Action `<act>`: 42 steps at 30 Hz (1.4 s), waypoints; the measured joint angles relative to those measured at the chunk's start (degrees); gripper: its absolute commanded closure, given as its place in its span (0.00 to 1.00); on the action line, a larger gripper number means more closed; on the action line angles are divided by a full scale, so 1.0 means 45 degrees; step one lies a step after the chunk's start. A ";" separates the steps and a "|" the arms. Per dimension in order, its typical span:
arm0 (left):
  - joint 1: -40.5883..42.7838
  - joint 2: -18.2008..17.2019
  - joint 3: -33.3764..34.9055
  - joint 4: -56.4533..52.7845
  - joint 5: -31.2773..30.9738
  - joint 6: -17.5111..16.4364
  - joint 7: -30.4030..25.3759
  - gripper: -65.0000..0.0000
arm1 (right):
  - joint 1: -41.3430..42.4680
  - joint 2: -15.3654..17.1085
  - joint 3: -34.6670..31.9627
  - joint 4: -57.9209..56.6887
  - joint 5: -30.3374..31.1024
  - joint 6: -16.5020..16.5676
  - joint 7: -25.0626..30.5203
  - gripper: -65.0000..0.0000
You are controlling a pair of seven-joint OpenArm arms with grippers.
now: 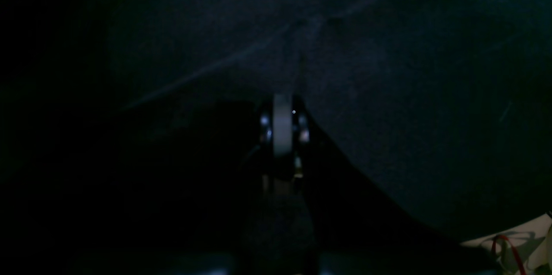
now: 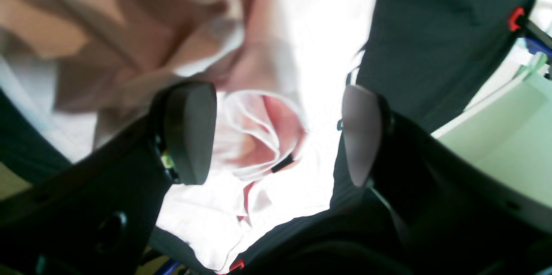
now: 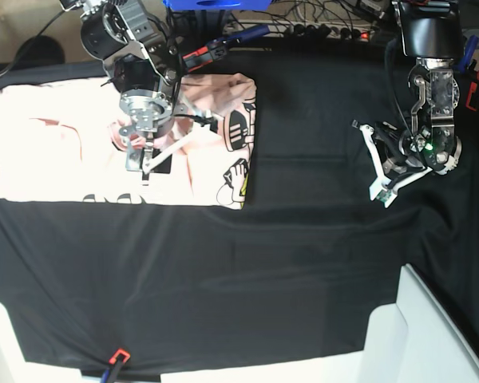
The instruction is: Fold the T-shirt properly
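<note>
The T-shirt [image 3: 104, 152] lies on the far side of the black-covered worktop [image 3: 303, 255], partly folded, and the right gripper [image 2: 276, 132] hovers over its bunched cloth with jaws spread and nothing held. The left gripper [image 3: 381, 171] is clenched on nothing, well apart. The wrist view is blurred, so the jaws perhaps catch several layers and pull the fold crooked.

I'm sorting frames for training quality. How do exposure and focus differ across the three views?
Left wrist: almost black, only the shut left gripper faintly lit. Right wrist: T-shirt blurred and blown out to white between the open right gripper. Base: sharp, though the shirt's left part is overexposed.
</note>
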 measured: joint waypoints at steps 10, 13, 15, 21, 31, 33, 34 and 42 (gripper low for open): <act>0.0000 -0.0005 0.0005 -0.0015 0.0000 -0.0005 0.0000 1.00 | 0.0413 0.0000 0.0024 -0.0636 -0.0005 -0.0005 0.0039 0.50; 0.0000 0.0000 0.0005 -0.0015 0.0000 -0.0005 0.0000 1.00 | 0.0476 0.0000 0.0024 -0.0733 -0.0005 -0.0005 0.0044 0.60; 0.0000 0.0000 0.0005 -0.0015 0.0005 0.0000 0.0005 1.00 | 0.0554 0.0000 0.0024 -0.0797 -0.0005 -0.0005 0.0044 0.66; 0.0000 0.0000 0.0005 -0.0015 0.0000 -0.0005 0.0000 1.00 | 0.0680 0.0000 0.0126 -0.1243 0.0000 -0.0005 0.0049 0.94; 0.0005 -0.0005 0.0000 -0.0015 0.0005 0.0000 0.0005 1.00 | 0.1345 0.0112 0.0981 -0.1321 0.0039 -0.0005 0.0102 0.98; 0.0000 0.0000 0.0005 -0.0015 -0.0005 -0.0005 -0.0005 1.00 | 0.1617 0.0257 0.1020 -0.1530 0.0034 -0.0005 0.0136 0.98; 0.0005 0.0000 0.0005 -0.0015 0.0005 0.0000 0.0000 1.00 | 0.1724 0.0257 0.1078 -0.1661 -0.0010 -0.0005 0.0073 0.98; 0.0000 0.0000 0.0005 -0.0015 -0.0005 -0.0005 -0.0005 1.00 | 0.2395 0.0389 0.1049 -0.2365 0.0044 0.0000 0.0141 0.98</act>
